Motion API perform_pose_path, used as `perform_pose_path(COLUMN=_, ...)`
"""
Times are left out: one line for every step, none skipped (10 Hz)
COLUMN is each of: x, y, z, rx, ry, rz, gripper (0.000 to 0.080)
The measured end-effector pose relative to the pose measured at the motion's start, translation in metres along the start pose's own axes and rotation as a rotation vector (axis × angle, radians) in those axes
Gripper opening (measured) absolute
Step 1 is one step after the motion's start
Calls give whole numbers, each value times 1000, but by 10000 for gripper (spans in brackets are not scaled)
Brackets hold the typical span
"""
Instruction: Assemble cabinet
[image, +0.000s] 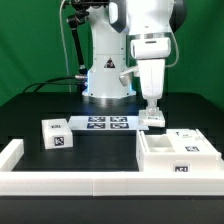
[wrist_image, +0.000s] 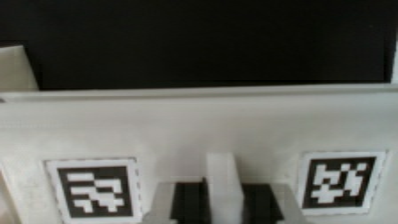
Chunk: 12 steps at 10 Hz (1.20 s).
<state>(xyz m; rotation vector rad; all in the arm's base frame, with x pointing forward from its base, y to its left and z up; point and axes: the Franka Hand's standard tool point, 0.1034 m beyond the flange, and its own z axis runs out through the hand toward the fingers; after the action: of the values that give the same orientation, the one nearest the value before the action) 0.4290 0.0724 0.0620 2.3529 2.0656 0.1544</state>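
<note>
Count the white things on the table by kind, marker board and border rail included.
Cabinet body: 1
Small tagged blocks: 2, the left block and the block under the jaws
Marker board: 1
Border rail: 1
Total: 5

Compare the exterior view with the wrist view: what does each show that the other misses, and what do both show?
Exterior view only: the arm's base, marker board, small tagged block, cabinet body and border rail. Wrist view only: two tags close up, side by side, and a white ridge between the two dark fingers. Both: the claw, the white tagged part beneath it, and the black table.
</note>
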Motion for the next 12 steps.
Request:
perform_pose_path(x=0, y=0, z=0, rx=1, ry=0, rz=0, gripper=68)
perform_pose_path(x=-1, y=0, z=0, rx=1, ry=0, rz=0, gripper=68)
perform_pose_path(x=-3, y=3, z=1, rx=4, ry=-2, rz=-33, gripper=68)
perform_pose_path(x=-4, y=7, z=1, rx=11, ry=-7, rz=-37, gripper=68)
perform_pose_path(x=-4, y=10, z=1, rx=10, ry=-7, rz=-36, gripper=68)
perform_pose_path(x=-4, y=10, z=1, rx=11, ry=-8, rz=-30, gripper=68)
perform_pose_path(x=-4, y=9, z=1, rx=12, ry=-8, rz=-26, gripper=68)
perform_pose_path(x=-4, y=9, z=1, rx=13, ry=-8, rz=-26, gripper=68)
perform_pose_path(x=-4, y=9, z=1, rx=13, ry=-8, rz=-26, gripper=68)
perform_pose_path(x=-5, y=10, z=1, rx=13, ry=-8, rz=-27, gripper=68)
perform_pose_path(x=-6, y=15, z=1, rx=9, ry=-7, rz=-33, gripper=68)
perform_pose_path(x=-6, y=19, z=2, rx=9, ry=-7, rz=-30, gripper=68)
